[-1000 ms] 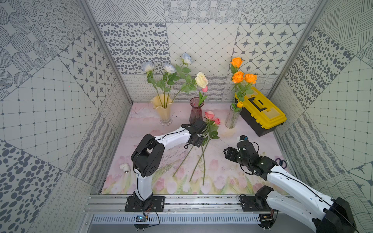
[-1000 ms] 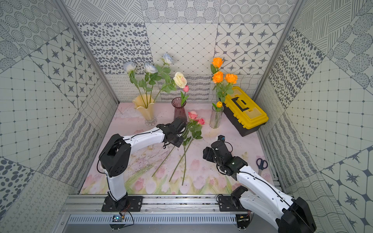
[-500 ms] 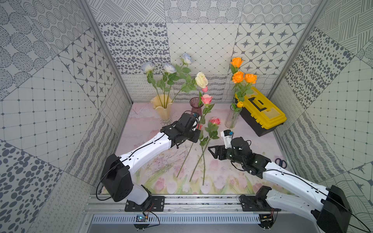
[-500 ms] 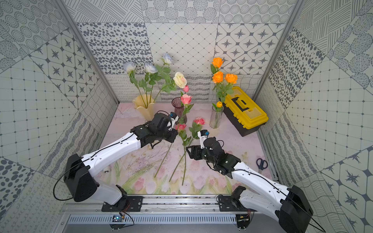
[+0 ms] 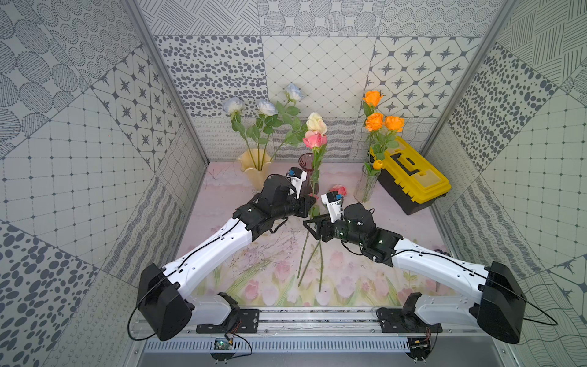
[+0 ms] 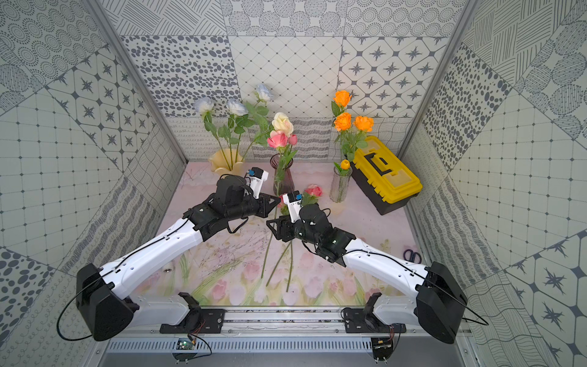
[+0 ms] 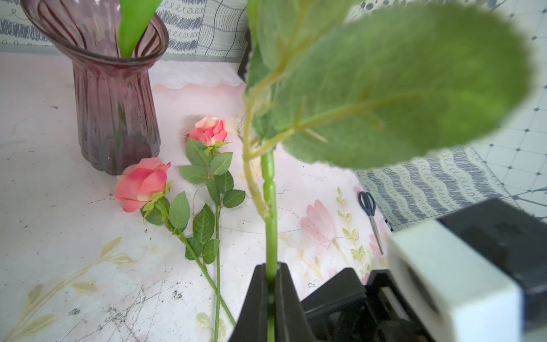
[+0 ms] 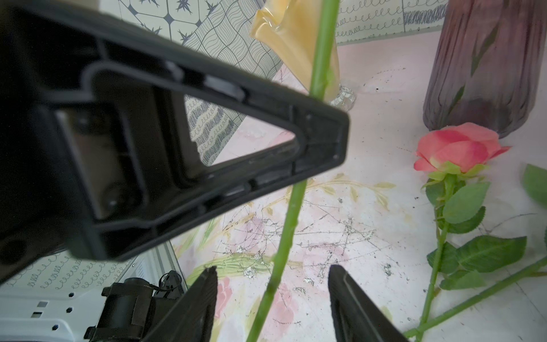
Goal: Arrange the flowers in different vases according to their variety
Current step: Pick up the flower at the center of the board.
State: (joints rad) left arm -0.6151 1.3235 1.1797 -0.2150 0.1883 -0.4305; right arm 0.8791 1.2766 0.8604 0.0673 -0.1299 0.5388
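Upper left of centre in both top views, white roses (image 5: 266, 108) are seen standing in the cream vase (image 5: 254, 165). Just to its right, the left gripper (image 7: 271, 275) is clamped shut on the bare green stem of a pink rose (image 5: 314, 139), which is held nearly upright near the purple vase (image 5: 306, 160), its head just below the cream rose (image 5: 316, 122) there. Lower on the same stem, the right gripper (image 8: 272, 275) is set with jaws apart, one on each side, neither touching. Two more pink roses (image 7: 142, 183) are seen lying on the mat (image 5: 270, 270). At the right, orange roses (image 5: 374, 120) are kept in the clear vase (image 5: 365, 187). The rose is judged light, top-heavy and springy in the stem, with soft cloth petals; it is best gripped on bare stem below the leaves.
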